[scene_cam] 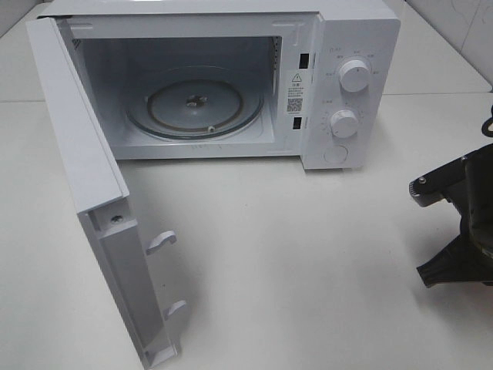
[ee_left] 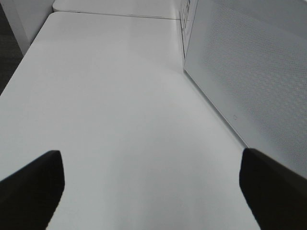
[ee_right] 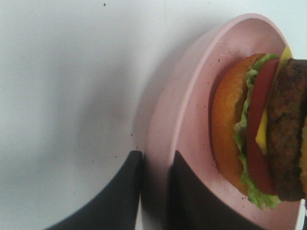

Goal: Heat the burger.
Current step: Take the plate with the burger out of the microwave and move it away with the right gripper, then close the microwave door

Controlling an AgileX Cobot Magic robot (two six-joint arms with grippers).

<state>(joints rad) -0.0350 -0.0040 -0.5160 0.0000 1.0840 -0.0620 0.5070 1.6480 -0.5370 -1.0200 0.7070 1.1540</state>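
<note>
A: Two steps left, judging from here: carrying the burger (ee_right: 261, 129) into the microwave (scene_cam: 231, 85), then shutting the door (scene_cam: 92, 216) and setting the dials.

B: Already done? Door swung wide, turntable (scene_cam: 194, 104) bare.

A: Burger's place? On the pink plate (ee_right: 192, 124), well to the right of the microwave, outside the high view.

B: Right fingers (ee_right: 154, 191)? Pinched on the plate's rim, one either side. Left fingers (ee_left: 153, 191)? Spread wide over the bare desk (ee_left: 120, 96), beside the door, holding nothing.
</note>
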